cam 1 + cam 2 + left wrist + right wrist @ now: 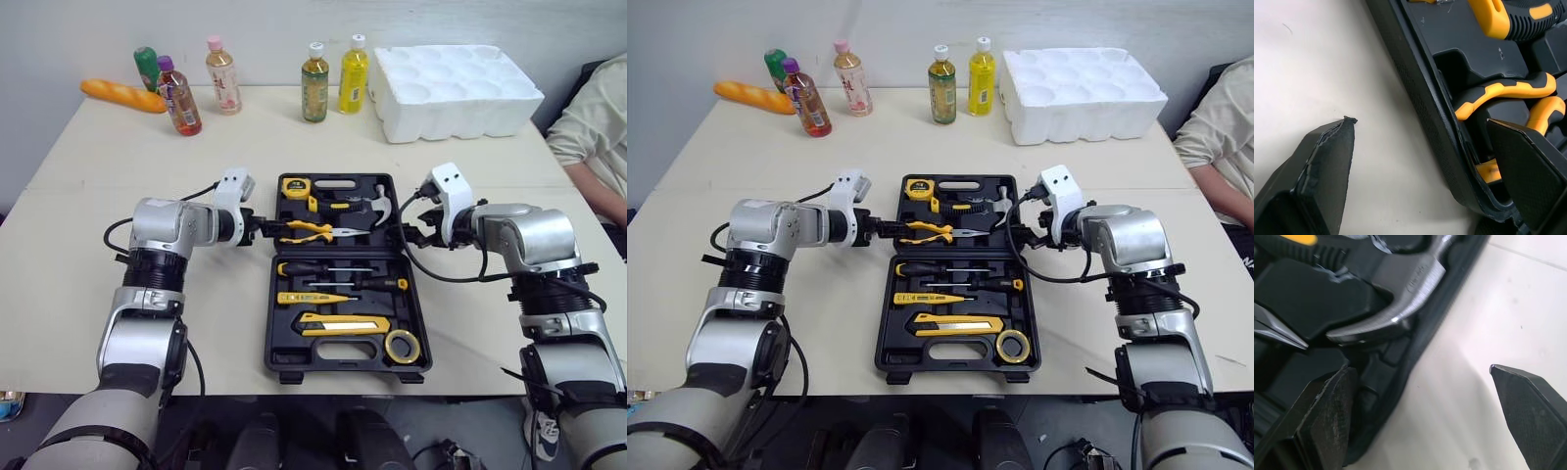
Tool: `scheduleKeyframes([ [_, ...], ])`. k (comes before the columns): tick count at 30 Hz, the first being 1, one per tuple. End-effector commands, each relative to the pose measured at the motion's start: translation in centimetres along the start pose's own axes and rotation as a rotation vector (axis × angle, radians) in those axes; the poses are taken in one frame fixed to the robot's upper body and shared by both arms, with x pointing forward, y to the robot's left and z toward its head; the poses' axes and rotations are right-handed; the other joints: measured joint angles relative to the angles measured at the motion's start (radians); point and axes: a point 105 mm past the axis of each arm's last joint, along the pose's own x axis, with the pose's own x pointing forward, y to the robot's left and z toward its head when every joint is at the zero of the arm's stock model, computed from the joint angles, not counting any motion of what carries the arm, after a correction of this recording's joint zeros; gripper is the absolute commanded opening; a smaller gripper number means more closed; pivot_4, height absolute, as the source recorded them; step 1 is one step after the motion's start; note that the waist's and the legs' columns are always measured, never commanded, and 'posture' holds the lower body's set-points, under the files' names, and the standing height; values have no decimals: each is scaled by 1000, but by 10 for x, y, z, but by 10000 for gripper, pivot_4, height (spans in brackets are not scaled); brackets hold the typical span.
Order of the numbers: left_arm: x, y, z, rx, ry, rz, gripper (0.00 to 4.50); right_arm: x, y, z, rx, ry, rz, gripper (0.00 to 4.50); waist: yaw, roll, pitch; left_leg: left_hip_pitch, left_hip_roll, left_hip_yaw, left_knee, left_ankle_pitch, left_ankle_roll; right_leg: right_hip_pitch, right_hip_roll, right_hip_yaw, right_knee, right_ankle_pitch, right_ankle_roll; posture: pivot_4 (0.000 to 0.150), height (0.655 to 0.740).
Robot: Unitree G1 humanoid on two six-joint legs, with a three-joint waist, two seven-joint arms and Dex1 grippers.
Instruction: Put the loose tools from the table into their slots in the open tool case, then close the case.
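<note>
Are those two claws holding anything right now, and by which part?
Nothing is gripped. The left gripper and right gripper are open, each straddling a side wall of the tool case's far half.

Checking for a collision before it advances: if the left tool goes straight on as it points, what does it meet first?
Probably the tool case's side wall, which sits between the left tool's open fingers; the inner finger would soon meet the pliers. Depth is unclear.

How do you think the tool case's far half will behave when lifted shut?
Far half: probably heavy for its size: hammer, pliers and tape measure sit in it. Likely stiff moulded plastic. Left gripper and right gripper straddle thin edges, so it may slip.
</note>
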Motion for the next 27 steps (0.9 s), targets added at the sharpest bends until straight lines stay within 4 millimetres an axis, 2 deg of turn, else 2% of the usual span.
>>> scheduleKeyframes([
  [1, 3, -2, -3, 10, 9, 4, 44952, -2, -2, 6, -20, -30, -15, 44676, 0, 0, 0, 0, 0, 0, 0, 0, 0, 0, 0, 0, 0, 0, 0, 1500, 7400],
  [8, 3, 3, -8, 34, 15, 25, 44952, 2, -3, 3, -17, -20, -22, 44676, 0, 0, 0, 0, 0, 0, 0, 0, 0, 0, 0, 0, 0, 0, 0, 1500, 7400],
  [9, 3, 3, -9, 34, 16, 25, 42413, 3, -2, 2, -19, -19, -20, 44945, 0, 0, 0, 0, 0, 0, 0, 0, 0, 0, 0, 0, 0, 0, 0, 1500, 7400],
  [12, 4, 2, -13, 39, 28, 16, 32238, 5, -1, -1, -53, -12, -12, 36427, 0, 0, 0, 0, 0, 0, 0, 0, 0, 0, 0, 0, 0, 0, 0, 1500, 7400],
  [14, 5, 1, -19, 25, 51, 10, 22663, 7, 1, -5, -52, 0, -5, 26423, 0, 0, 0, 1, 0, 0, 0, 0, 0, 1, 0, 0, 0, 0, 0, 1500, 7400],
  [17, 10, -8, -31, 53, 75, -32, 10936, 10, 6, -9, -34, 16, 14, 13303, -1, 0, -1, 2, 0, 0, 0, 0, 0, 2, 0, 0, 0, 0, 0, 1500, 7400],
  [18, 12, -11, -36, 63, 90, -42, 6371, 11, 7, -10, -31, 19, 20, 7606, -1, 0, -2, 3, 0, 0, 0, 0, 0, 3, 0, 0, 0, 0, 0, 1500, 7400],
  [20, 17, -17, -53, 82, 137, -56, 3936, 13, 10, -13, -26, 29, 26, 294, -1, 0, -8, 6, 0, 0, -1, 0, 0, 6, 0, 0, -1, 0, 0, 1500, 7400],
  [23, 19, -23, -63, 110, 155, -68, 3934, 15, 12, -16, -22, 36, 29, 0, -1, 1, -16, 7, 0, 0, -2, -1, 0, 7, 0, 0, -3, 0, 0, 1500, 7400],
  [27, 18, -24, -55, 150, 112, -58, 3934, 14, 12, -14, -27, 25, 21, 0, 0, 0, -23, 7, 0, -1, -2, -2, 1, 8, 0, 0, -5, 0, 0, 1500, 7400],
])
